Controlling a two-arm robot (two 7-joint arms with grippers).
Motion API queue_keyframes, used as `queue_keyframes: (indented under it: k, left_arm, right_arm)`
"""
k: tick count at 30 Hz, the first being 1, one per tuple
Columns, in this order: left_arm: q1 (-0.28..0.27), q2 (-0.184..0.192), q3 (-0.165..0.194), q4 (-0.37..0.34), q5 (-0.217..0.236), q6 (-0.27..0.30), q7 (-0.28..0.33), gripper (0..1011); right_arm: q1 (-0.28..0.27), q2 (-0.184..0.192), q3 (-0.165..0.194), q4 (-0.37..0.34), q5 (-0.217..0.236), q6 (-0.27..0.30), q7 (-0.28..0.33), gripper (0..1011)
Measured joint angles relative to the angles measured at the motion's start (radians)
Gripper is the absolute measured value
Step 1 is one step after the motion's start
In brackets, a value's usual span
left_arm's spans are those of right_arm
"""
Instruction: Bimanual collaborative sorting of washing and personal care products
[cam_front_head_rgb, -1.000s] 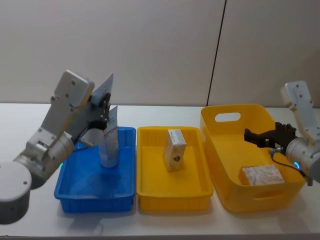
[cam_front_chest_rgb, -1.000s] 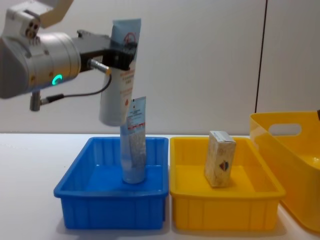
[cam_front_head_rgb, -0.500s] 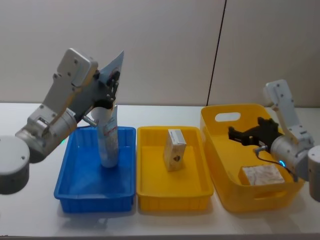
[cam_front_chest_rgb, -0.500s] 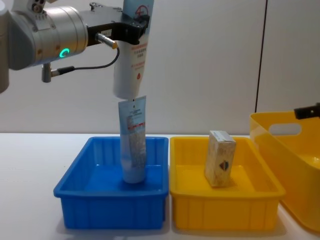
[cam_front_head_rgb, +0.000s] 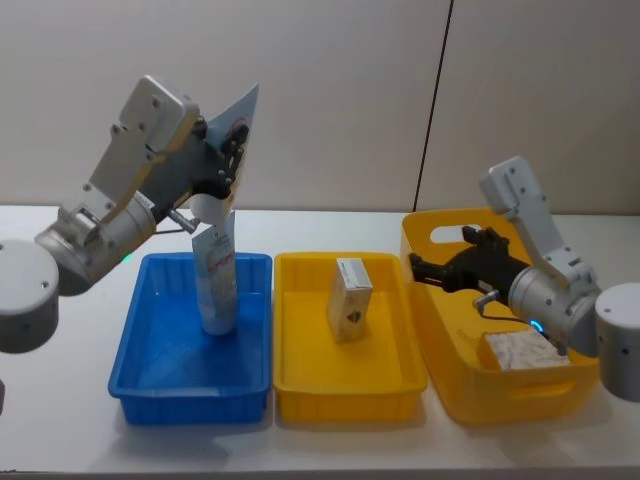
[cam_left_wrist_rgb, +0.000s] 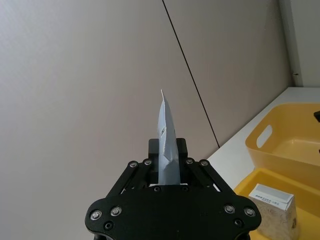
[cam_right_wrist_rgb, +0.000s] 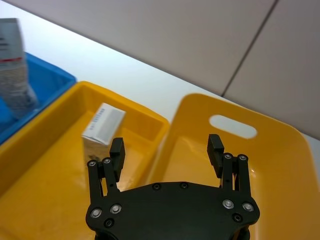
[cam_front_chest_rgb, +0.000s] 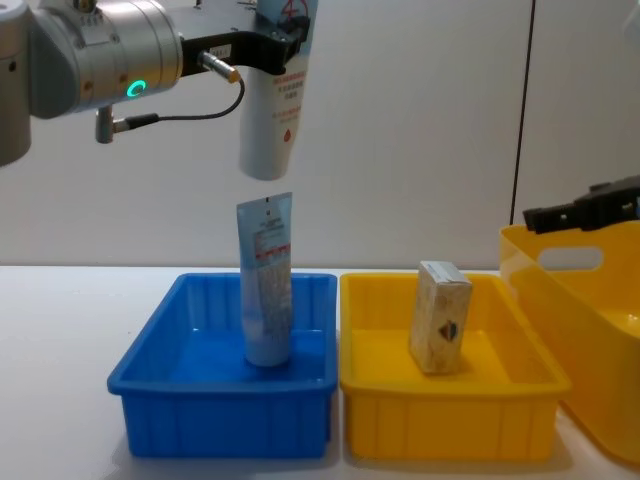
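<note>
Held tube (cam_front_chest_rgb: 272, 120) — top beyond chest view's edge, print illegible

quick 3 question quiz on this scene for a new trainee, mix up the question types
1. True or false: the left gripper is shut on a tube held in the air above a second tube standing in the blue tray.
2. How does the carton sit in the middle yellow tray?
A. standing upright
B. lying flat
C. balanced on the rim
3. Fill in: the right gripper has its jaws ____ and holds nothing.

Key: 1 true; 2 A; 3 open
</note>
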Motion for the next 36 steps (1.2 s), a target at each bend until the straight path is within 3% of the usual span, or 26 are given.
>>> queue_keyframes:
  k: [11, 24, 36]
  left_arm:
    - [-0.034, -0.022, -0.010, 0.041, -0.051, -0.038, -0.079, 169]
    - [-0.061, -0.056, -0.022, 0.100, -0.178, -0.053, -0.207, 169]
    - [-0.076, -0.073, -0.033, 0.158, -0.264, -0.020, -0.268, 169]
  right_arm:
    - [0.002, 0.033, -0.039, -0.040, 0.040, -0.027, 0.126, 1003]
    - [-0.007, 0.079, -0.080, -0.119, 0.095, -0.068, 0.277, 1003]
    - [-0.008, 0.089, -0.115, -0.158, 0.074, -0.125, 0.283, 1004]
